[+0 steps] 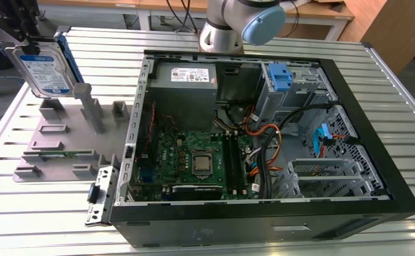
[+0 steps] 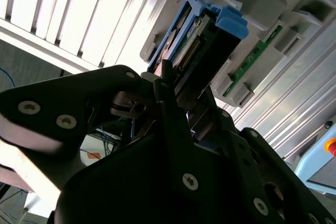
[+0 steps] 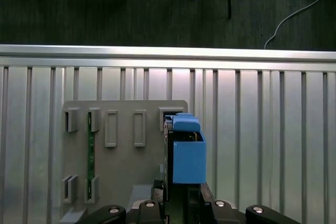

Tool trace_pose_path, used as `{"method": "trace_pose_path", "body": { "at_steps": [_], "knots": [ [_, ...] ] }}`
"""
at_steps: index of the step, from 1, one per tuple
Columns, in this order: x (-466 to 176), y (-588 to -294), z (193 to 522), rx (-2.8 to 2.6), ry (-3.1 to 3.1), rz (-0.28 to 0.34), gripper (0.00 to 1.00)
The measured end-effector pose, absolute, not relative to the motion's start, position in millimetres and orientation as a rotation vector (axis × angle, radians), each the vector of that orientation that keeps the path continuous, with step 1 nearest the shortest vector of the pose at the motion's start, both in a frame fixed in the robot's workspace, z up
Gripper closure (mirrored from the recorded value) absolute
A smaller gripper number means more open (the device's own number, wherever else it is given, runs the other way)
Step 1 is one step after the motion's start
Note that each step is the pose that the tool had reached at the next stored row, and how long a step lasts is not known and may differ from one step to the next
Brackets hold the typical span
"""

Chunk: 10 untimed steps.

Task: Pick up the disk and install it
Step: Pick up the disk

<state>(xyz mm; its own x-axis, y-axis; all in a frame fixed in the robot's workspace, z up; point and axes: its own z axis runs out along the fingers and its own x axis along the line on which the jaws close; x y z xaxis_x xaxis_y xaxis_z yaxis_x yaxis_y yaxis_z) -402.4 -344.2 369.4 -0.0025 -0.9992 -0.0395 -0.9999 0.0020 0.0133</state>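
Silver disk, white-blue label, blue bracket, upright, clamped in jaws.

disk: shiny metal, blue plastic frame | table: ribbed bare metal | fixture: matt grey plastic

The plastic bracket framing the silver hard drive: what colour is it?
Blue; the plastic bracket on the silver hard drive shows best in the first wrist view.
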Motion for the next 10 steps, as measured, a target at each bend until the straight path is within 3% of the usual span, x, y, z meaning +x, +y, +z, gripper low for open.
{"method": "trace_pose_path", "body": {
  "at_steps": [10],
  "knots": [
    [-402.4,-344.2,370.6,-2.205,2.21,0.058,0.65]
  ]
}}
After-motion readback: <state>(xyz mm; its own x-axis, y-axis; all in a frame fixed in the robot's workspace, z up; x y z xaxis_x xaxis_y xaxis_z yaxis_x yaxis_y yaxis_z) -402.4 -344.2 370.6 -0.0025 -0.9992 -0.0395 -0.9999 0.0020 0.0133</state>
